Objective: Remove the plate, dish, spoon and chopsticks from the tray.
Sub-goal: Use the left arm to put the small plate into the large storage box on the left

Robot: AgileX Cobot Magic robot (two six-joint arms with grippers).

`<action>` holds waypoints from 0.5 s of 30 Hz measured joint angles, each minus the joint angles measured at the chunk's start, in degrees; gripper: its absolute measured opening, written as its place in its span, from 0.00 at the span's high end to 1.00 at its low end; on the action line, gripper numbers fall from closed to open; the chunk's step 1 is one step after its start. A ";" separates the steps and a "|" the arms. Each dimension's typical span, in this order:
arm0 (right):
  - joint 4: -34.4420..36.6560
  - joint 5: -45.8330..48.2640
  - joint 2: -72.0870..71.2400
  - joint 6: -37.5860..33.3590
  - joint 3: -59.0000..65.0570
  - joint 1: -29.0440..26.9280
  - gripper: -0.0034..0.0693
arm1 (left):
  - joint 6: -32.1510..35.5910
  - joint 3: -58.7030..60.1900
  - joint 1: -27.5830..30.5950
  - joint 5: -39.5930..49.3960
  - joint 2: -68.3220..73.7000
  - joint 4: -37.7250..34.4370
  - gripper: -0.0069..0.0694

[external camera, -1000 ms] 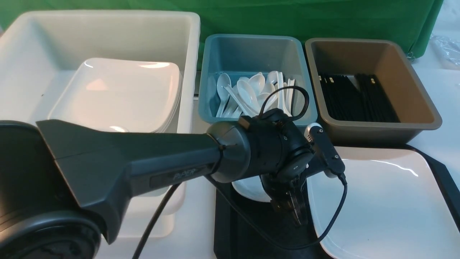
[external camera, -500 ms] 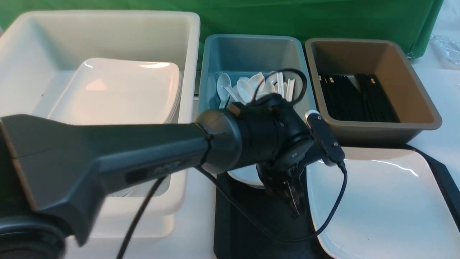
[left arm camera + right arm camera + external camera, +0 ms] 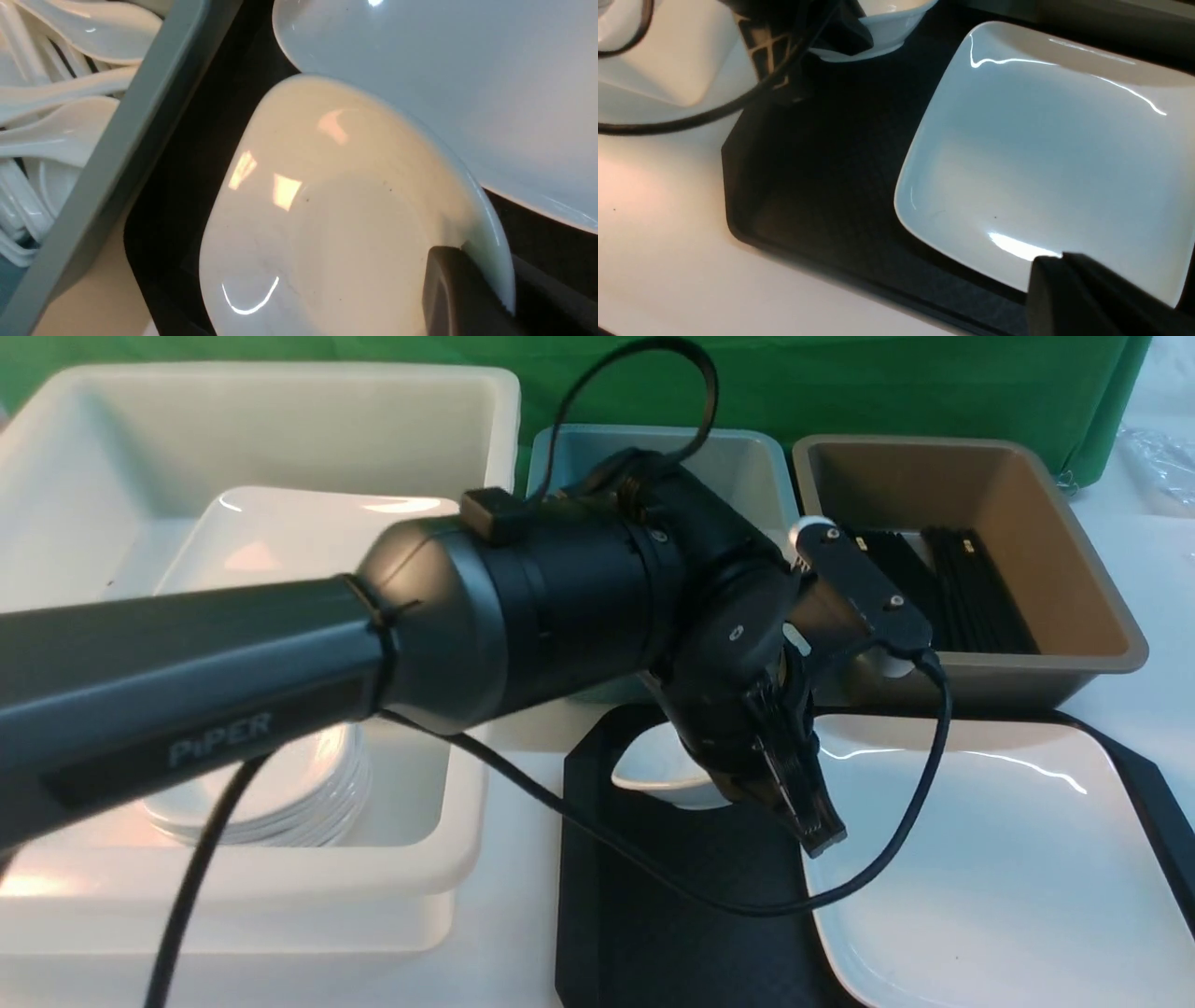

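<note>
A: Since we begin at the far left, what sits in the white bin (image 3: 280, 392)?

B: A stack of large plates (image 3: 317, 579) towards its back, and a stack of small bowls (image 3: 289, 793) nearer the front. The left arm (image 3: 280, 663) reaches across above them, towards the right.

A: And next along?

B: The teal bin (image 3: 140, 121), with white spoons (image 3: 70, 135) heaped inside, seen best from the left wrist. In front of it is the black tray (image 3: 672, 915) on the table (image 3: 509, 933).

A: What is the left pincer (image 3: 808, 812) doing?

B: It is clamped on the rim of the dish (image 3: 658, 767), one finger inside the bowl and one outside. The dish is over the tray's far left corner, close to the teal bin. I cannot tell whether its base touches the tray.

A: Further right?

B: The brown bin (image 3: 1046, 504) holds black chopsticks (image 3: 980, 588) lying side by side. In front of it the plate (image 3: 1008, 859) lies flat on the right part of the tray, just beside the dish.

A: And the right pincer (image 3: 1064, 284)?

B: Only its two dark fingers show, in the right wrist view, by the plate's near edge. It is closed.
</note>
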 joint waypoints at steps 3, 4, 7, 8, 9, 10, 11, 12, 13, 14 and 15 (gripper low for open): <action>0.17 -0.96 0.00 0.05 -0.43 0.00 0.90 | -0.05 -1.51 0.00 1.76 -1.91 1.35 0.89; 0.47 -1.77 0.00 0.07 -0.82 0.00 0.90 | -0.14 -2.64 0.00 2.33 -2.99 2.29 0.89; 3.81 -8.53 0.50 -1.94 -3.22 0.00 0.90 | -1.64 -8.26 0.00 4.65 -8.32 8.82 0.89; 4.75 -9.60 0.99 -3.26 -3.76 0.00 0.90 | -1.95 -9.92 0.05 5.40 -9.49 10.66 0.89; 5.97 -10.79 1.51 -4.32 -4.56 0.00 0.90 | -2.10 -10.85 0.17 6.09 -10.64 12.43 0.89; 7.15 -11.73 2.42 -6.12 -5.49 0.00 0.90 | -2.27 -12.04 0.40 7.11 -11.45 13.66 0.89; 8.79 -12.65 4.27 -7.94 -7.09 0.00 0.90 | -2.46 -13.51 1.27 9.18 -13.25 16.06 0.89; 9.74 -13.04 5.77 -9.69 -8.27 0.00 0.90 | -2.54 -14.27 2.06 10.41 -14.26 17.12 0.89; 10.92 -13.42 7.88 -11.03 -9.50 0.00 0.90 | -2.59 -14.65 3.43 12.26 -15.45 17.94 0.89; 12.09 -13.56 10.80 -13.29 -11.45 0.00 0.90 | -2.83 -14.75 5.49 14.79 -16.80 18.20 0.89; 12.58 -13.56 11.31 -13.65 -11.79 0.00 0.90 | -2.83 -14.75 5.89 15.24 -17.02 18.20 0.89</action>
